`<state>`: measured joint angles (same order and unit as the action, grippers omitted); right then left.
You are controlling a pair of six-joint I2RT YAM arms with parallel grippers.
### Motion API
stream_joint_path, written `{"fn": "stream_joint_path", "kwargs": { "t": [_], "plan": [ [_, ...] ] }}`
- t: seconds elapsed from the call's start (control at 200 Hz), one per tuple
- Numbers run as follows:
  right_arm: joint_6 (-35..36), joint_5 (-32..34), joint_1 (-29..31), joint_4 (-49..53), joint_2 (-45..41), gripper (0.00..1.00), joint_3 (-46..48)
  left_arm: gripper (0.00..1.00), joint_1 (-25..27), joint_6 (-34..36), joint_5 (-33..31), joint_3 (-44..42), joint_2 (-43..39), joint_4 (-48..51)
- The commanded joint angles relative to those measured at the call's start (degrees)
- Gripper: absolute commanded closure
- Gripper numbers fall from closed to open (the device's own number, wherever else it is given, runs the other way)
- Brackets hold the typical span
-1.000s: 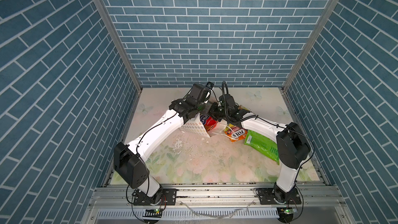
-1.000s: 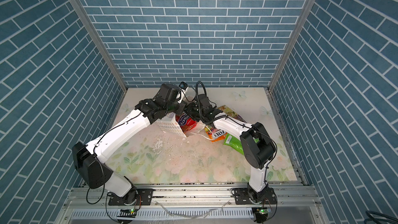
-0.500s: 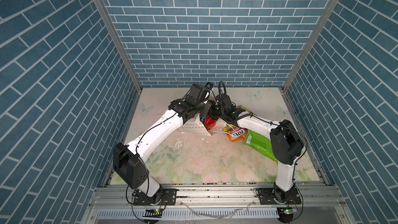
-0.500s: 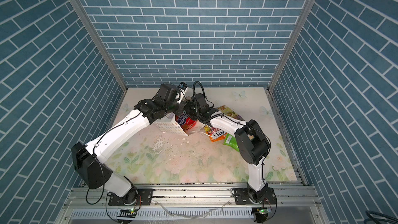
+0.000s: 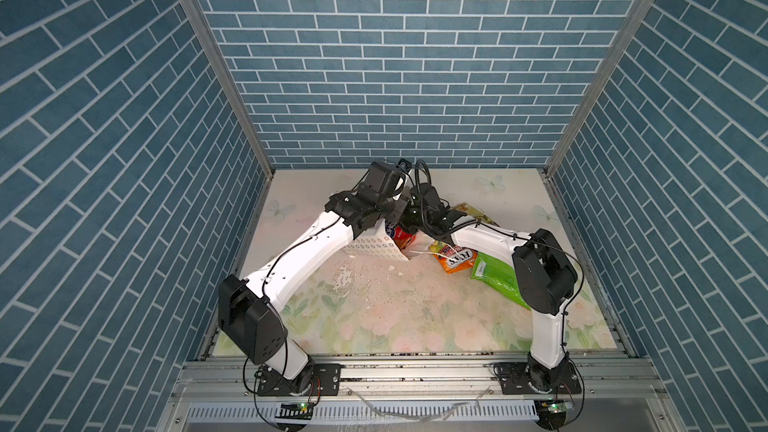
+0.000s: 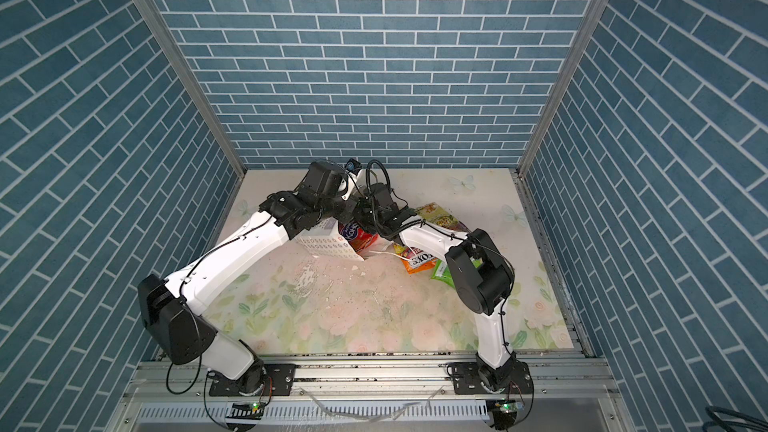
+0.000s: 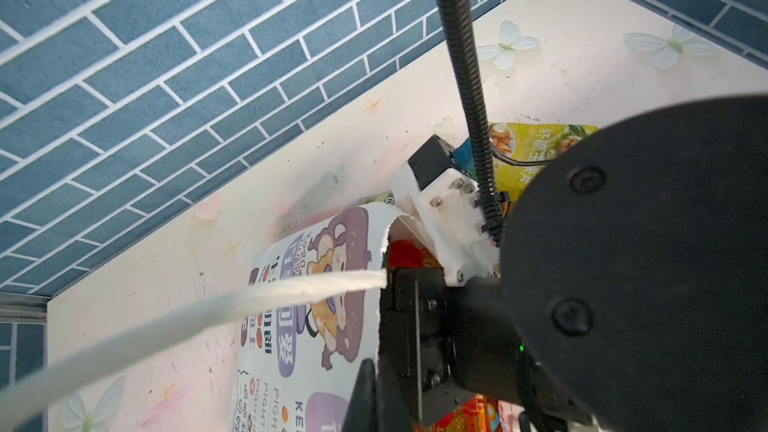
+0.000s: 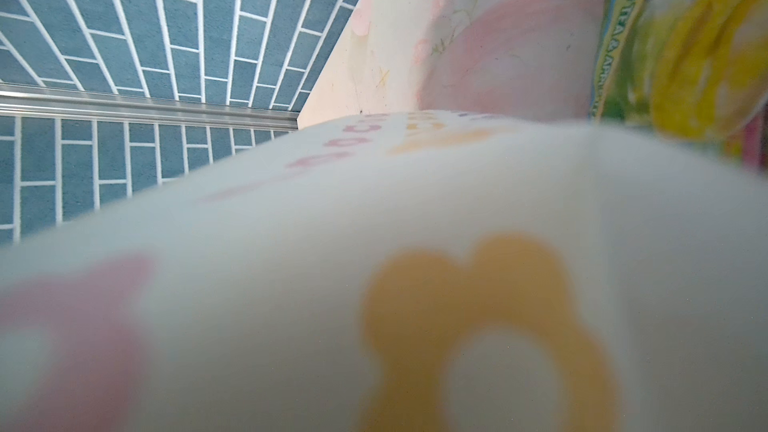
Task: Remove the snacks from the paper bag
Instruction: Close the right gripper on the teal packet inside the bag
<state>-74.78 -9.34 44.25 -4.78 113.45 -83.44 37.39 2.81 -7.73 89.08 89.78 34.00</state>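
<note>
The paper bag (image 5: 376,248) lies tipped over, with an orange packet (image 5: 456,260) and a big green packet (image 5: 496,278) out beside it. The left pincer (image 5: 392,214) is shut tight — it seems to hold the bag's rim. The right pincer (image 5: 409,222) pokes into the bag's mouth; I can't tell how open it is. Next, I think, it must pinch the red packet (image 5: 404,238) there and pull.

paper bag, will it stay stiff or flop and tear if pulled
Probably floppy: the paper bag sits slanted rather than square. It may tear under a hard pull, since its edge looks ragged in the left wrist view.
</note>
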Motion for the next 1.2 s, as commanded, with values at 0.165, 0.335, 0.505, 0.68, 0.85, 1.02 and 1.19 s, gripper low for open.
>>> {"fn": "stream_joint_path", "kwargs": {
  "t": [0.165,0.335,0.505,0.68,0.85,1.02,1.19],
  "plan": [
    [1.8,1.6,0.8,1.5,3.6,0.56,-4.5,1.00,0.2,0.9,1.0,0.6,-2.1,-2.5],
    [2.2,1.0,0.8,1.4,3.4,0.75,-3.7,1.00,0.2,1.3,0.4,0.7,-2.1,-2.3],
    [3.5,1.0,0.8,1.7,2.6,0.99,-2.8,1.00,0.2,1.2,-0.2,0.9,-1.9,-2.0],
    [6.1,1.9,0.8,2.4,1.0,1.00,-2.3,1.00,-0.1,1.2,-1.2,0.9,-1.6,-1.6],
    [9.1,2.2,0.8,2.1,-0.7,1.00,-1.1,1.00,-0.9,0.5,-1.4,1.1,-1.4,-1.2],
    [12.1,2.0,0.7,0.6,-2.9,1.00,0.5,1.00,-1.5,-0.1,-1.3,1.4,-1.0,-0.9],
    [13.4,1.9,0.2,-1.1,-5.0,1.00,2.4,1.00,-1.7,-0.3,-1.4,1.5,-0.6,-0.7]
  ]
}}
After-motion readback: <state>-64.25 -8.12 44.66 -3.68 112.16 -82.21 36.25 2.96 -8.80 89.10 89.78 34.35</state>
